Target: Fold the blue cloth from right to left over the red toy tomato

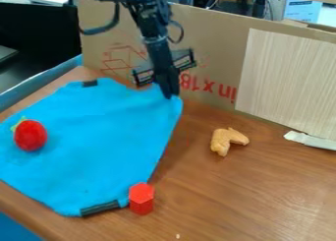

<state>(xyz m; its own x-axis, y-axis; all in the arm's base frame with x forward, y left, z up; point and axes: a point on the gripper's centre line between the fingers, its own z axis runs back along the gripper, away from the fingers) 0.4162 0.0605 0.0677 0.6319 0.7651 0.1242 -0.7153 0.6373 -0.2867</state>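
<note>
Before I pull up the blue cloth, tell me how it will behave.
The blue cloth looks limp, its far edge wavy near the gripper, so it would probably sag. The rounded red toy fruit resting on it might ride along or roll.

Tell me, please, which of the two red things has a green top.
The round toy on the cloth: it has green on top. The block, at the cloth's corner, is all red.

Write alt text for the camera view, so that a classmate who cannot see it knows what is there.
A black robot arm's pincer is at the far corner of a blue cloth spread on a wooden table. A round red toy with a green top rests on the cloth; a red hexagonal block is at its near corner, and a bent tan piece lies to the right.
</note>
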